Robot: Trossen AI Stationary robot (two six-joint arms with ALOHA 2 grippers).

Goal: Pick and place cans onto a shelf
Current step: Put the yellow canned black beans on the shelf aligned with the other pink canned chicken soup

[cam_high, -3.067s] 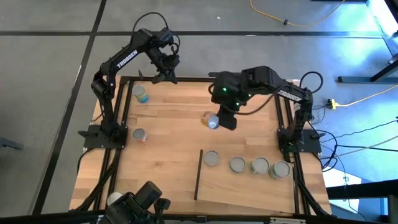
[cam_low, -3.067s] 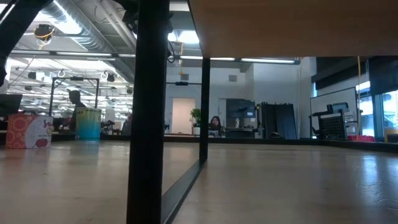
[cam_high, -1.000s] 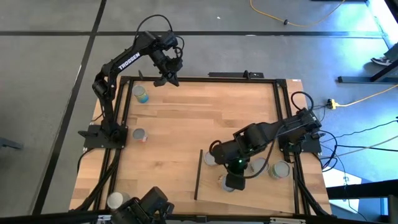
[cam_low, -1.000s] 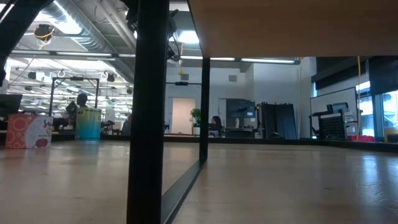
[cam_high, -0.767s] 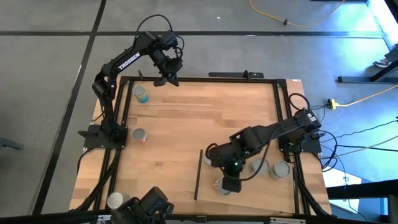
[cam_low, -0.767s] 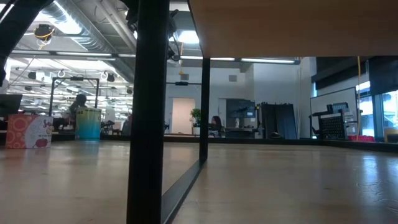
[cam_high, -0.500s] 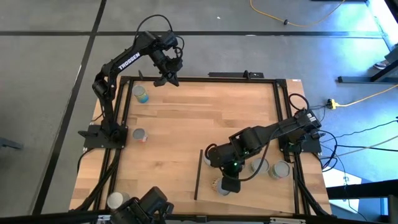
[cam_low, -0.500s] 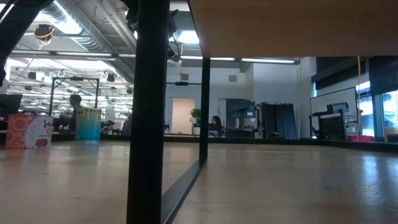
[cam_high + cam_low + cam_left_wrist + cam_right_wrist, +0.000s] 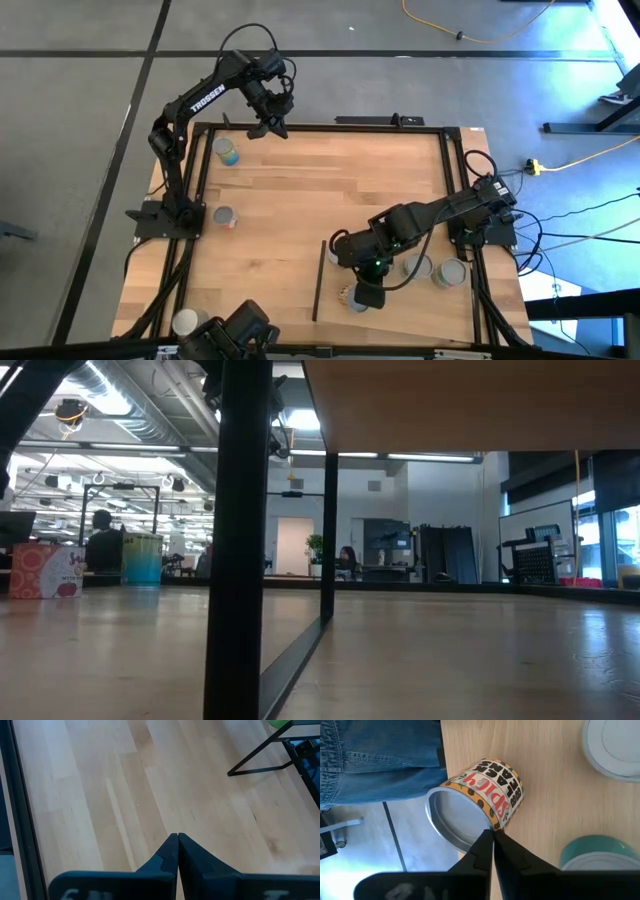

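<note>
On shelf (image 9: 400, 310), right claw (image 9: 357, 299) over can (image 9: 480, 797).

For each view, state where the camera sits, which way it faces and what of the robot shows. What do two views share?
High: above the striped plank tabletop, looking straight down; both arms, left hand, right hand.
Low: at tabletop level, looking under the pale wooden shelf into the room; parts of the black arms at top left.
Left wrist: on left arm, facing that tabletop; shut left hand.
Right wrist: on right arm, facing a round bean-labelled tin; shut right hand.
Shared: high and right wrist show that tin.
</note>
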